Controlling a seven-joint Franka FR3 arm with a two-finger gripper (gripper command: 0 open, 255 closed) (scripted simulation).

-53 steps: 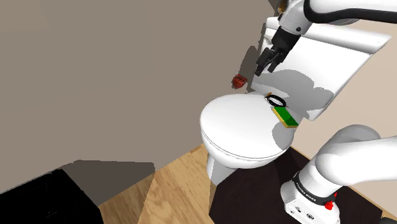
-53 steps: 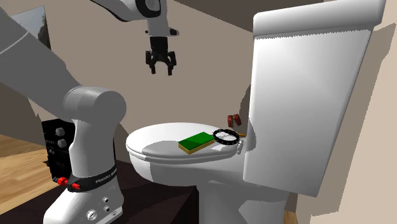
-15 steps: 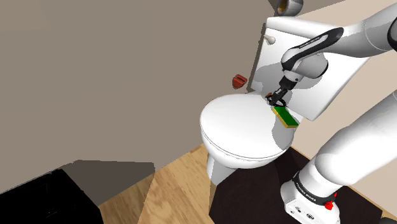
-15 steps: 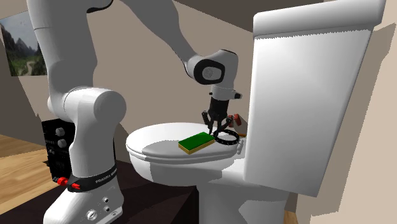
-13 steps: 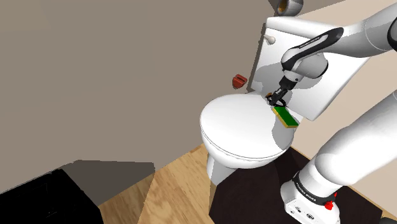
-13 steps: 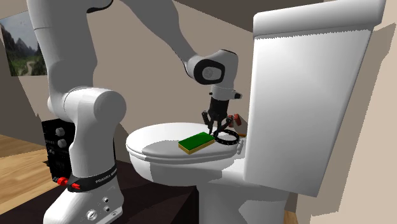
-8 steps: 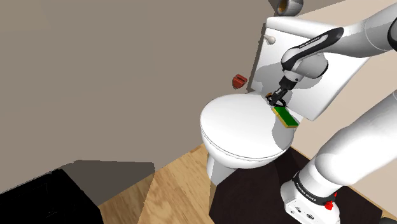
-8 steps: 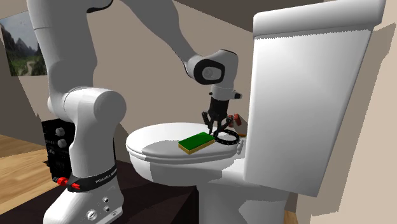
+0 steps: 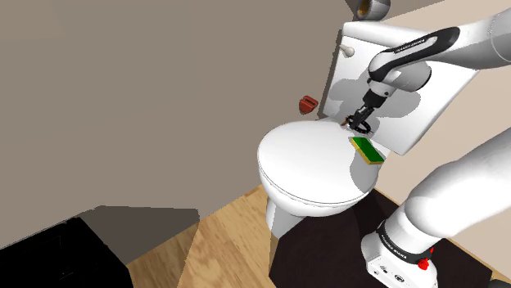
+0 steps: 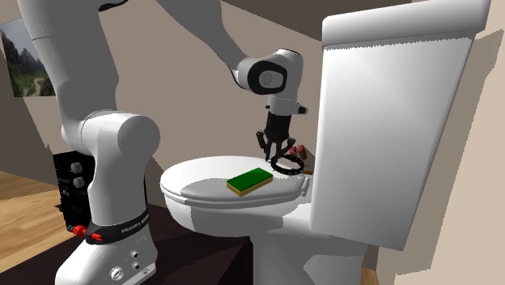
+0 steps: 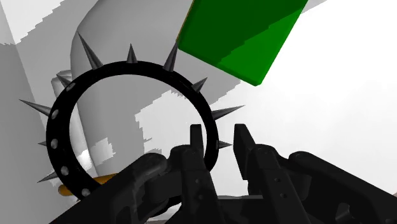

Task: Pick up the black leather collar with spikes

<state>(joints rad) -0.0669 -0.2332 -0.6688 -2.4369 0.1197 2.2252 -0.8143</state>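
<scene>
The black collar (image 11: pixel 127 67) is a ring with metal spikes pointing outward. My black gripper (image 11: pixel 219 143) is shut on its band, which passes between the two fingers. In the shoulder view the gripper (image 9: pixel 359 121) holds the collar (image 9: pixel 357 128) just above the back of the white toilet lid (image 9: pixel 303 164), close to the tank (image 9: pixel 426 74). From the second exterior view the collar (image 10: pixel 287 169) hangs under the gripper (image 10: pixel 282 152), off the lid (image 10: pixel 202 182).
A green sponge (image 9: pixel 368 150) (image 10: pixel 251 180) (image 11: pixel 242 38) lies on the lid beside the collar. A small red object (image 9: pixel 308 103) sits by the wall behind the toilet. A black box (image 10: pixel 71 190) stands on the floor behind the robot's stand.
The arm has risen a little with the collar in its grip. The collar has come up off the toilet lid. The sponge has stayed put.
</scene>
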